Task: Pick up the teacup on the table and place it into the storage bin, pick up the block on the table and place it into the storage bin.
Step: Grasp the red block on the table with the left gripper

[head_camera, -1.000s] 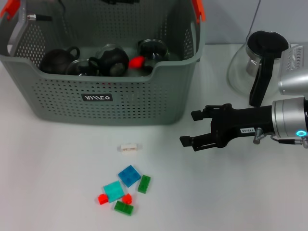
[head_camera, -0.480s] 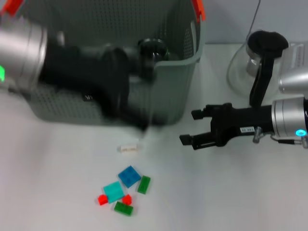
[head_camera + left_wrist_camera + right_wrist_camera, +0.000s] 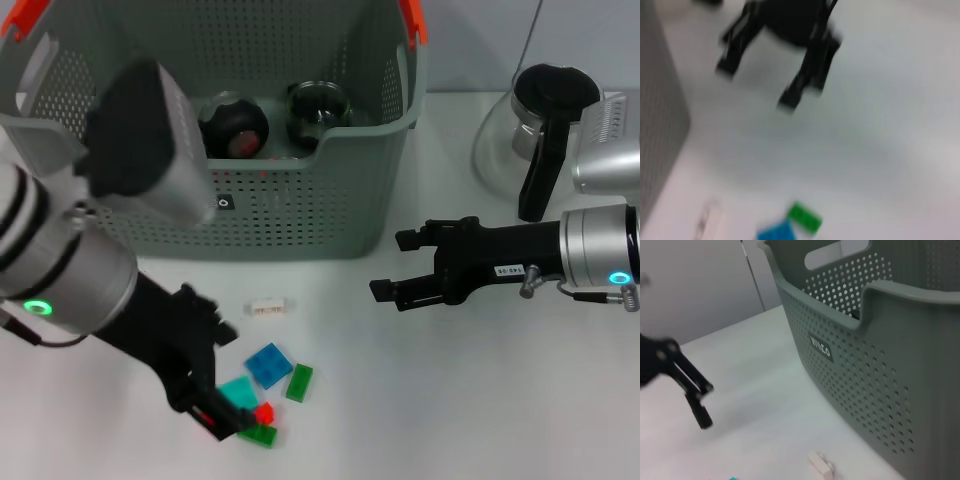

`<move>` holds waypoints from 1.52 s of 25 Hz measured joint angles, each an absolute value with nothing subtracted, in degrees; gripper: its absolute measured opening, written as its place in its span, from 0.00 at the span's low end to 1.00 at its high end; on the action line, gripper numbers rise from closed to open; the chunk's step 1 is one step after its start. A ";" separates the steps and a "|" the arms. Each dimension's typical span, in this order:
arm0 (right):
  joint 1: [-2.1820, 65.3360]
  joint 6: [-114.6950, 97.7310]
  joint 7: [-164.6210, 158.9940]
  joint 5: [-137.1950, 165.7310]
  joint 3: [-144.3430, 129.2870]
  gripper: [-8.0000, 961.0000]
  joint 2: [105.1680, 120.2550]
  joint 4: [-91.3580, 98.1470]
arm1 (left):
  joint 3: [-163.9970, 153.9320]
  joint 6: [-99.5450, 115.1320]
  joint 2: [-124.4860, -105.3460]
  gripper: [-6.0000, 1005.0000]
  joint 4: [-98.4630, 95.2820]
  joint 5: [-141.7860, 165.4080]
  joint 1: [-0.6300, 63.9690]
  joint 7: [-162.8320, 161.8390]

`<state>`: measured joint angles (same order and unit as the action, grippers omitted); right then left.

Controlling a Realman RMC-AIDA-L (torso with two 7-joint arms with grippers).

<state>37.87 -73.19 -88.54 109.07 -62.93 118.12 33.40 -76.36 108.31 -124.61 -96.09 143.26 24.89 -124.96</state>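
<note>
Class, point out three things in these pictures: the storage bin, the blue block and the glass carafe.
storage bin (image 3: 300, 215): head view, perforated front wall.
blue block (image 3: 268, 364): head view, top face.
glass carafe (image 3: 497, 150): head view, clear glass side left of the black handle.

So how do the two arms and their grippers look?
Both arms have silver cylindrical segments with a glowing ring light, green on the left and blue on the right. The left gripper and right gripper are black; the right carries a small white label.

Grey-green perforated storage bin (image 3: 300, 200) sits at 12 o'clock with dark round teaware (image 3: 235, 125) inside. Colored blocks (image 3: 268, 365) are clustered flat on the table at 6 o'clock.
</note>
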 joint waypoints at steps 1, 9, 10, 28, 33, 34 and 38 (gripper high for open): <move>37.87 -73.17 -88.56 109.09 -62.93 0.98 118.12 33.39 | -77.38 108.13 -124.59 0.95 -95.24 144.80 25.33 -126.30; 37.87 -73.09 -88.59 108.91 -62.93 0.98 118.13 33.39 | -88.35 104.60 -124.67 0.94 -89.19 156.28 27.88 -137.32; 37.91 -73.08 -88.59 108.88 -62.93 0.98 118.13 33.39 | -89.48 104.12 -124.68 0.94 -88.59 157.15 27.99 -138.47; 37.79 -73.02 -87.89 108.90 -62.41 0.98 118.22 33.71 | -97.52 96.43 -124.81 0.91 -83.64 160.19 28.10 -146.36; 37.79 -73.02 -87.79 108.90 -62.40 0.98 118.22 33.79 | -97.64 95.88 -124.81 0.79 -82.53 160.27 28.28 -146.29; 37.79 -73.02 -87.77 108.90 -62.40 0.98 118.22 33.80 | -97.65 95.13 -124.80 0.75 -82.08 160.36 28.33 -146.41; 37.79 -73.03 -87.23 108.90 -62.34 0.98 118.35 33.82 | -97.70 94.41 -124.80 0.61 -81.82 160.43 28.34 -146.65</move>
